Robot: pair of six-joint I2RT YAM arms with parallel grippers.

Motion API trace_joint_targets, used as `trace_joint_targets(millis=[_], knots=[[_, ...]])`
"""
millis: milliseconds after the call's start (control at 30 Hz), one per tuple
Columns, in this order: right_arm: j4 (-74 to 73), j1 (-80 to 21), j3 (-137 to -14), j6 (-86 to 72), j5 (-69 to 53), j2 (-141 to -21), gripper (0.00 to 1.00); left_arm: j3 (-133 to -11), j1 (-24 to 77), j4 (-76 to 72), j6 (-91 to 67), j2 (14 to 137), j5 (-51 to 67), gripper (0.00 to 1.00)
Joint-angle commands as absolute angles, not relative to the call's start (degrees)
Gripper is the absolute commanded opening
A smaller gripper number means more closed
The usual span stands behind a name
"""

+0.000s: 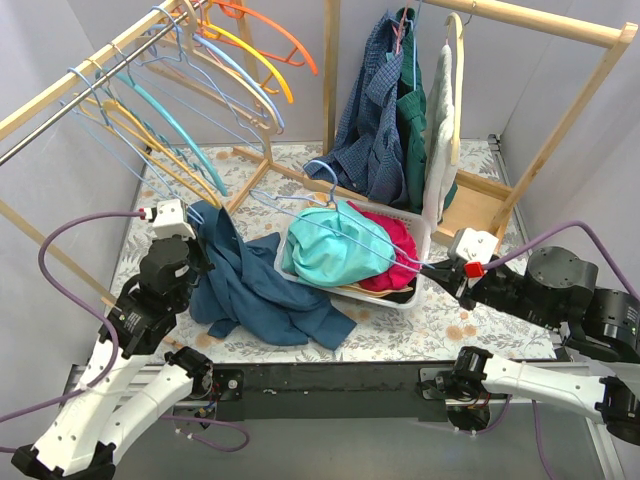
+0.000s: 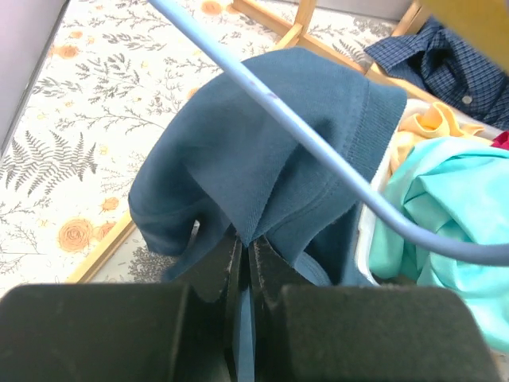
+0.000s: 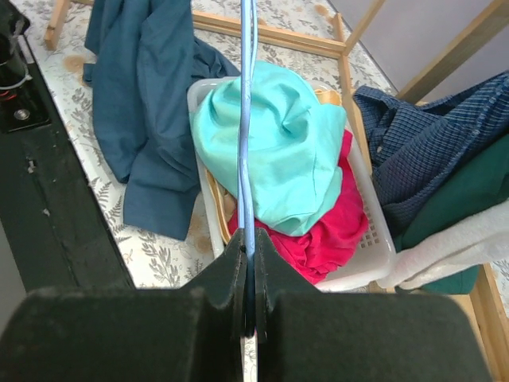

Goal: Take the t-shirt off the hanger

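Observation:
The dark blue t-shirt [image 1: 262,295] lies bunched on the table left of the basket, one part lifted. My left gripper [image 1: 200,250] is shut on a fold of it near the collar [image 2: 262,151], as the left wrist view [image 2: 245,243] shows. The light blue hanger [image 1: 300,207] stretches across above the basket. My right gripper [image 1: 432,270] is shut on its right end [image 3: 247,119]. In the left wrist view the bar [image 2: 318,147] of another blue hanger, on the rail, crosses in front of the lifted cloth. I cannot tell whether the held hanger's left end is still inside the shirt.
A white basket [image 1: 425,235] holds a turquoise garment [image 1: 335,250] and a red one [image 1: 395,255]. Several empty hangers [image 1: 180,110] hang on a rail at upper left. Shirts [image 1: 385,110] hang on a wooden rack at the back right.

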State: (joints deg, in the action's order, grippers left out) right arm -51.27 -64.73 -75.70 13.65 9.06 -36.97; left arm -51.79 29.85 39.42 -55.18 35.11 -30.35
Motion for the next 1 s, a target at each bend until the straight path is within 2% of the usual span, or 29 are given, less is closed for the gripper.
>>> trace_joint_targets(millis=[0, 133, 500, 700, 967], knots=[[-47.9, -64.5, -77.7, 12.2, 13.7, -36.6, 0.01, -53.9, 29.8, 37.5, -55.1, 33.6, -30.3, 0.0], [-41.2, -64.5, -76.3, 13.9, 14.5, -39.7, 0.01, -53.8, 29.8, 38.2, -52.5, 33.0, -21.4, 0.0], [-20.1, -64.4, -79.6, 20.3, 14.2, -57.9, 0.01, -59.1, 29.8, 43.8, -50.1, 31.4, -8.7, 0.0], [-12.6, -63.5, -89.1, 23.1, 13.2, -69.3, 0.01, -61.7, 29.8, 46.4, -51.1, 31.4, -5.0, 0.0], [-9.8, -54.9, -106.1, 20.0, -1.0, -84.3, 0.01, -63.3, 29.8, 48.1, -51.4, 29.4, 3.9, 0.0]])
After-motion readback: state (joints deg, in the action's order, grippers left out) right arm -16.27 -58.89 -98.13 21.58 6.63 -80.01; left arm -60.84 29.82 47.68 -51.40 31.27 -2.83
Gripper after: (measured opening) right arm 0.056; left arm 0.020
